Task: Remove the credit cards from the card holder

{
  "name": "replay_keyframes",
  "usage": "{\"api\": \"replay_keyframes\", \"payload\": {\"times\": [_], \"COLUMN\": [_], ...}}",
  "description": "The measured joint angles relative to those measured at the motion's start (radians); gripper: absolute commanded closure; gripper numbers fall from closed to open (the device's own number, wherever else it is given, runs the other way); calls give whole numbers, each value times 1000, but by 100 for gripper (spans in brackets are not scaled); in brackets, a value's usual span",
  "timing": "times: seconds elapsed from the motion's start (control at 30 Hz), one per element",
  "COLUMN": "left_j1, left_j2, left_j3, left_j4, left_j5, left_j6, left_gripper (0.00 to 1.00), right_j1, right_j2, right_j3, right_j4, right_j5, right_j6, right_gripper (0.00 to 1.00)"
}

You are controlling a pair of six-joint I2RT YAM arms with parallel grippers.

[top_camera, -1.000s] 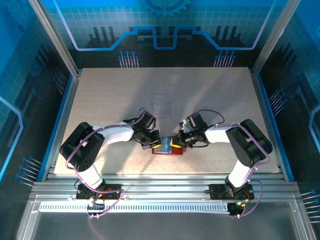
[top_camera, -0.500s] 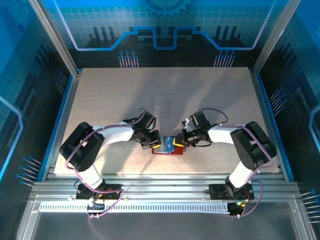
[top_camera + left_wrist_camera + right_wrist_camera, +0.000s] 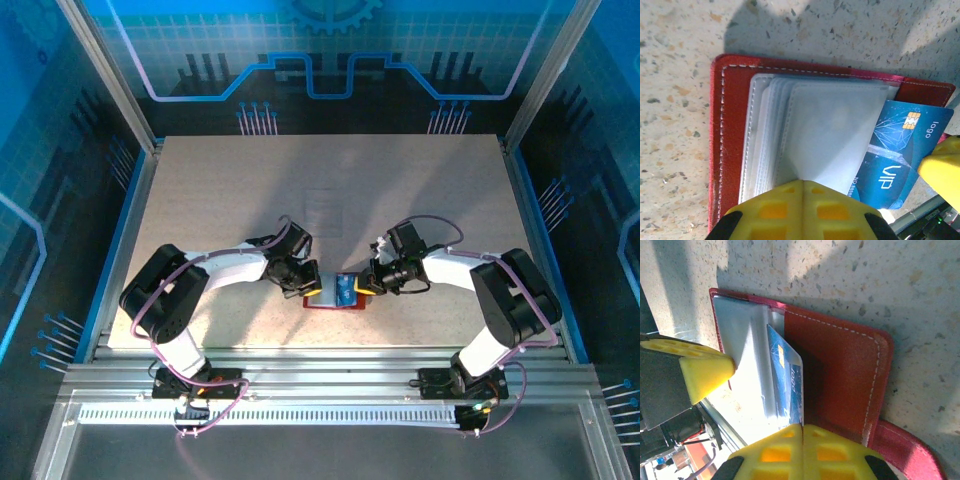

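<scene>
One blue card (image 3: 900, 155) sticks partway out of the greyish pockets (image 3: 830, 130) of the card holder (image 3: 730, 125). The holder lies open and flat on the table (image 3: 220, 200), directly between my two grippers. My right gripper (image 3: 802, 432) is closed, and the card's outer end runs into the seam of its fingertips, pinched there. My left gripper (image 3: 802, 187) is closed too, tips against the pocket stack's edge. I can't tell whether it grips a sleeve.
</scene>
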Motion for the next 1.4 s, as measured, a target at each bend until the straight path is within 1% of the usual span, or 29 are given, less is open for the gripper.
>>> {"api": "replay_keyframes", "payload": {"times": [0.17,0.27,0.37,0.67,0.9,1.2,1.4], "left_j1": [0,0,0,0,0,0,7], "left_j2": [0,0,0,0,0,-1,-43], "left_j3": [1,4,8,8,8,10,14], "left_j4": [-3,-9,-16,-22,-22,-25,-52], "left_j5": [0,0,-1,-5,-4,-7,-24], "left_j6": [0,0,0,0,0,-1,0], "left_gripper": [96,96,96,96,96,96,94], "right_j1": [0,1,3,18,18,23,23], "right_j2": [-8,-8,-8,0,9,11,-28], "right_j3": [3,3,3,3,3,4,33], "right_j4": [-9,6,38,69,69,61,-19], "right_j5": [-2,-12,-26,-38,-37,-33,1], "right_j6": [-2,15,40,69,69,64,28], "right_gripper": [100,93,90,88,88,96,98]}}
